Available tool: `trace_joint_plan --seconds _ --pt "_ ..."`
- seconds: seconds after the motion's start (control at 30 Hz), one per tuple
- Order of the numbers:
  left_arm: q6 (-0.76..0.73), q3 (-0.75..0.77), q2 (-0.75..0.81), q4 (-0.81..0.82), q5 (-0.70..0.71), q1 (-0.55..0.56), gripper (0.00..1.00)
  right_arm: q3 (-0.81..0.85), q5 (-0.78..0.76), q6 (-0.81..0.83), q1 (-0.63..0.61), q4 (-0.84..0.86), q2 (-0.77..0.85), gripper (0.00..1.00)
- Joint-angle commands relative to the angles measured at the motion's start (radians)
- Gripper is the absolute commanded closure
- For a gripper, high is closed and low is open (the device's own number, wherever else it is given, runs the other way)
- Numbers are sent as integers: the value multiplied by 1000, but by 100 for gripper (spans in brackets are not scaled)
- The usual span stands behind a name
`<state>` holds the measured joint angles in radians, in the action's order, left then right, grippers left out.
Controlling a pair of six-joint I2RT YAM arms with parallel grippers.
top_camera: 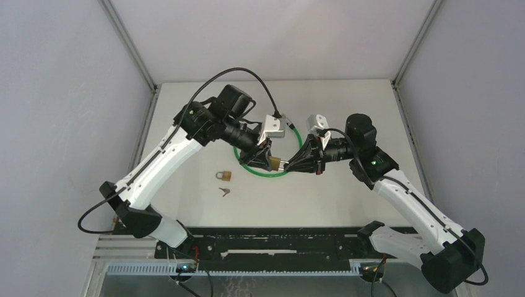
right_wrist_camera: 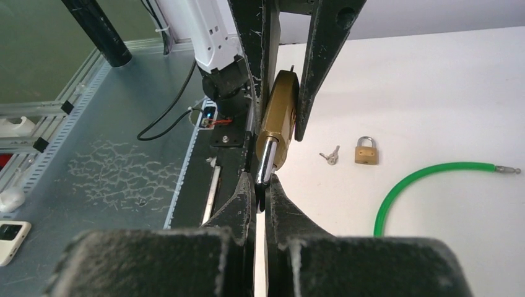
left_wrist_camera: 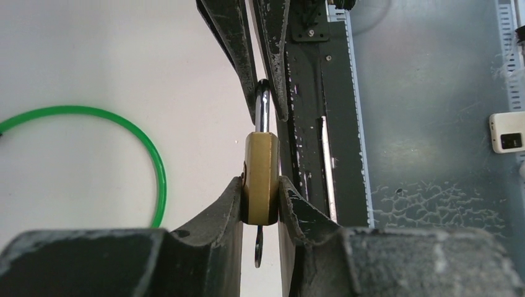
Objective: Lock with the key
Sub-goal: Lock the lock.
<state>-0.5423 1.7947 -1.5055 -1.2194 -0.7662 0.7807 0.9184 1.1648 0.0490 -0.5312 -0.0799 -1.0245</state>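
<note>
Inside left pincer [left_wrist_camera: 260, 190]: padlock [left_wrist_camera: 260, 164] body; right pincer [right_wrist_camera: 261, 181] pinching its shackle [right_wrist_camera: 267, 159].

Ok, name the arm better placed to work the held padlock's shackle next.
Right. The right gripper is shut on the shackle, so it can probably push it, while the left gripper clamps the padlock body and can only brace.

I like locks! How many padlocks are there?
2. The big padlock is clamped between the left tool and right tool; the small padlock lies on the table beside the keys. No others show.
</note>
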Motion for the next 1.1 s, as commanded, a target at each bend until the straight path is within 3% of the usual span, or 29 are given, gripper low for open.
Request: trace_joint_plan --seconds 0.0,0.33,0.67,0.8,1.07 --pt "-47 10 25 438 -176 4 100 -24 74 -39 -20 68 -3 100" --pt "88 -40 30 576 -156 -58 100 -67 -2 -169 67 193 2 100" --pt "229 -126 49 731 -226 -110 100 -98 -6 -293 152 340 1 100" --pt "337 -218 53 867 -239 -118 100 -93 22 -409 179 458 -9 100" --pt "662 -481 68 1305 -241 -135 100 -57 28 -353 186 358 -14 100"
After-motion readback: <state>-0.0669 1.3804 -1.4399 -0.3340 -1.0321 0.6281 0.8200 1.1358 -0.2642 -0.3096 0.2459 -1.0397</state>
